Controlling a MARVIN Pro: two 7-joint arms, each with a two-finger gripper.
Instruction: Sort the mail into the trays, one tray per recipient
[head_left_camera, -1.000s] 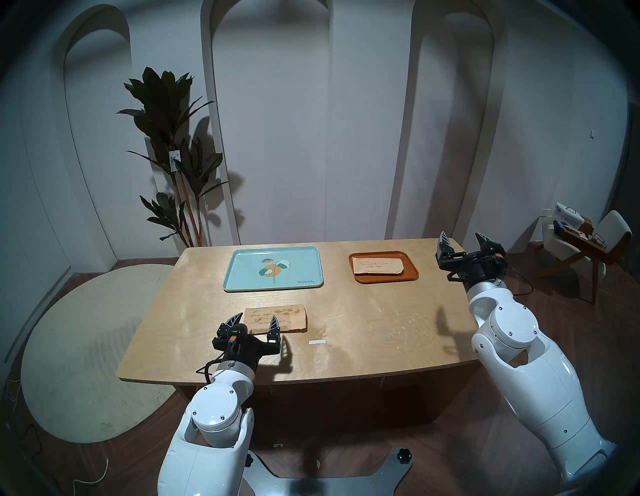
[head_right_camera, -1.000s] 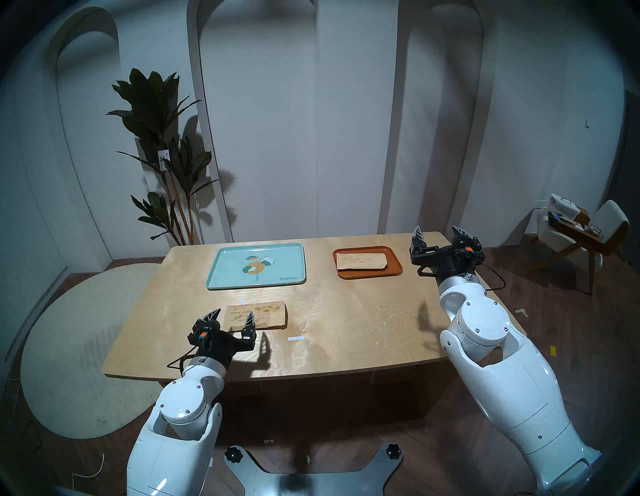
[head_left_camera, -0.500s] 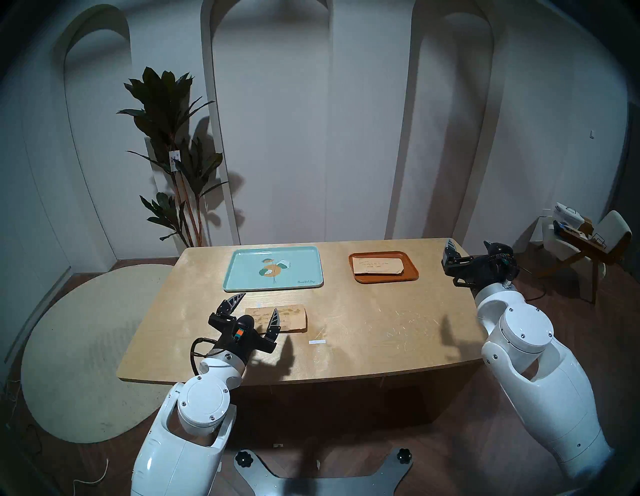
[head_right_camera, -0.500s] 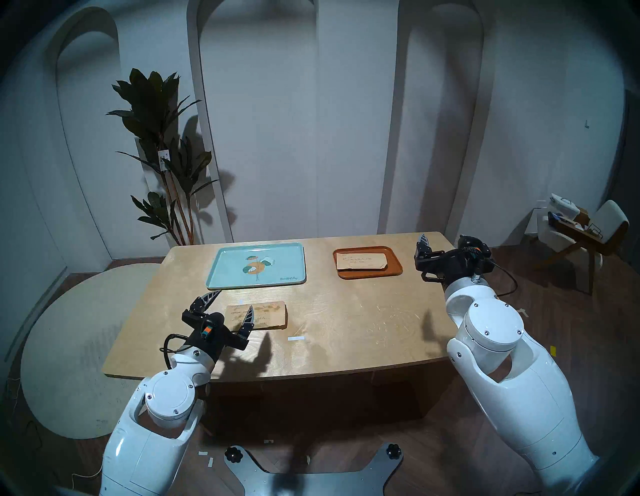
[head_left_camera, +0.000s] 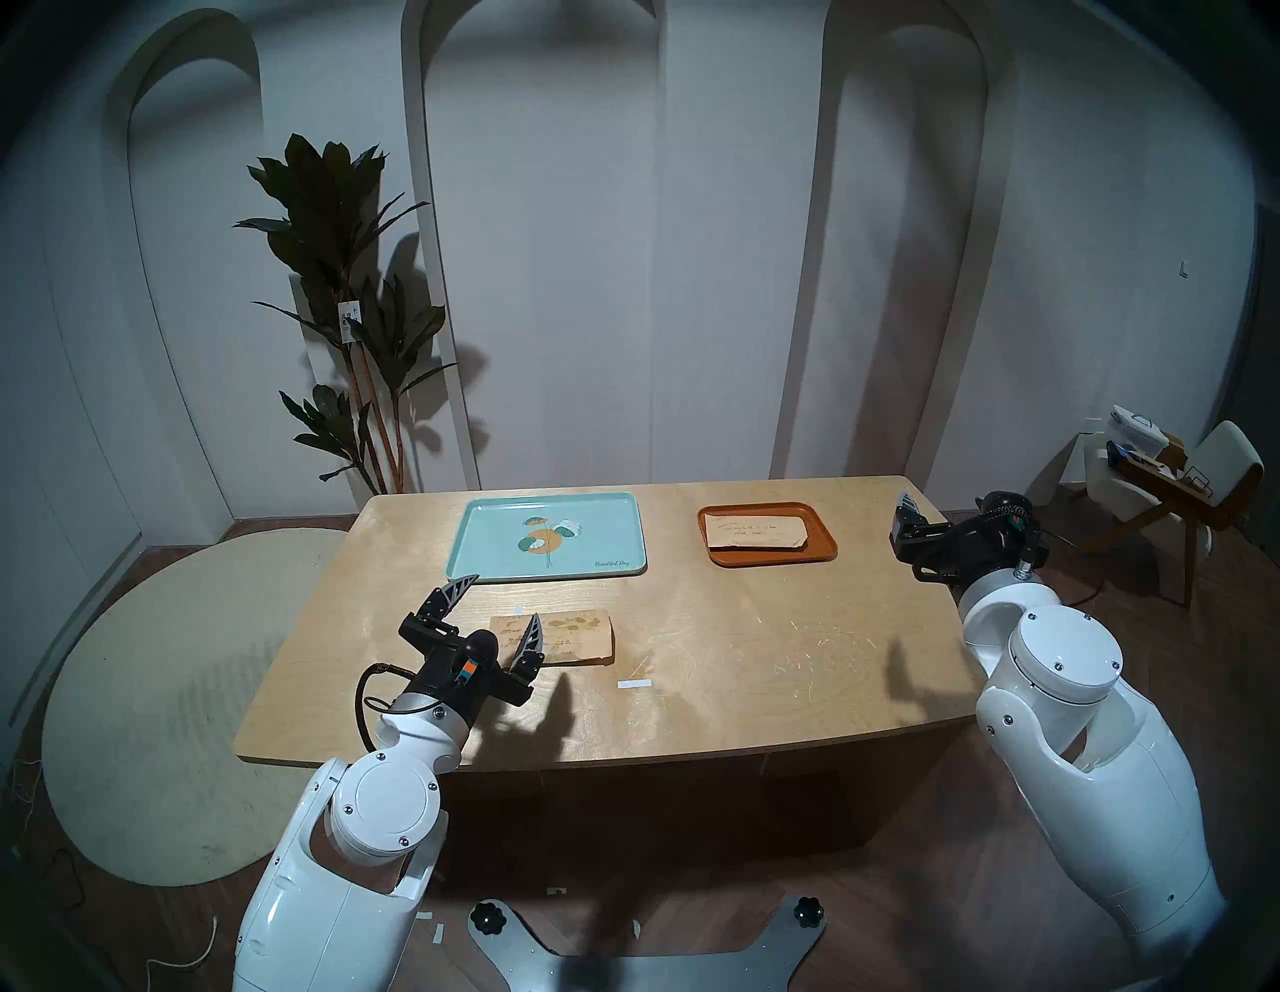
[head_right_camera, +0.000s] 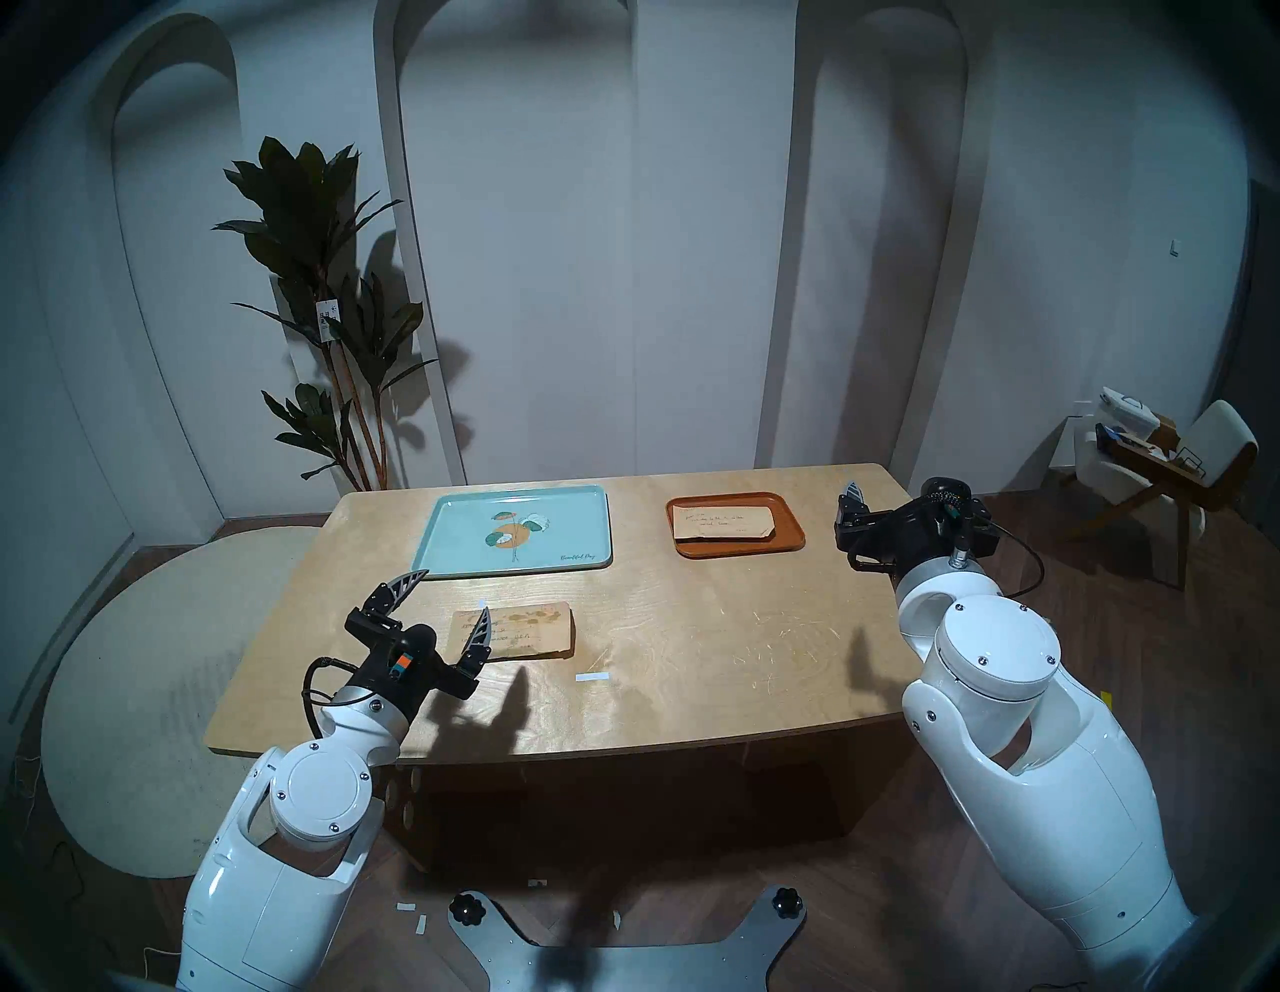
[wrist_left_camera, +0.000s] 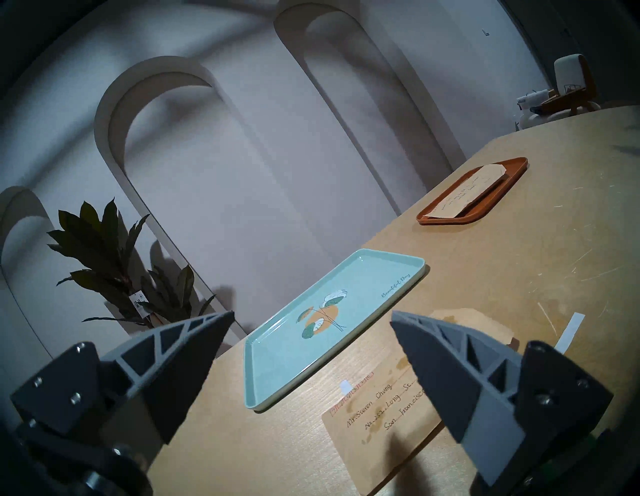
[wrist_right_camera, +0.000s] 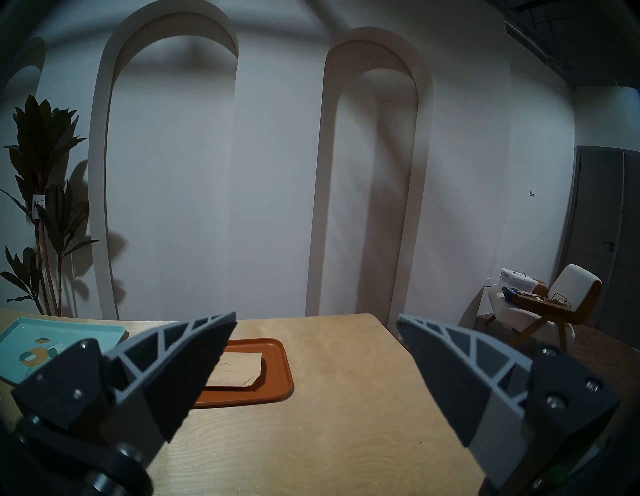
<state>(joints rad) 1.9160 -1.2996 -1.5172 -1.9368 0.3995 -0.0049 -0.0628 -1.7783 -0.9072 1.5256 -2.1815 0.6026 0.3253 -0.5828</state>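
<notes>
A tan envelope with brown blotches (head_left_camera: 578, 634) lies flat on the table in front of the mint-teal tray (head_left_camera: 485, 547), which has nothing in it. My left gripper (head_left_camera: 505, 597) is open and empty above the envelope's left end, which shows in the left wrist view (wrist_left_camera: 374, 412). A plain tan envelope (head_left_camera: 758, 533) lies in the orange-brown tray (head_left_camera: 769, 560). My right gripper (wrist_right_camera: 316, 317) is open and empty at the table's right edge, right of the orange-brown tray (wrist_right_camera: 270, 391).
A small white paper strip (head_left_camera: 635, 684) lies on the table right of the blotched envelope. A potted plant (head_left_camera: 346, 312) stands behind the table's left corner. A chair with clutter (head_left_camera: 1177, 478) stands to the far right. A pale round rug (head_left_camera: 173, 693) lies left of the table.
My left gripper has risen and turned, its left finger now reaching toward the mint tray's near corner. My right gripper has drawn back to the right. The envelopes have not moved.
</notes>
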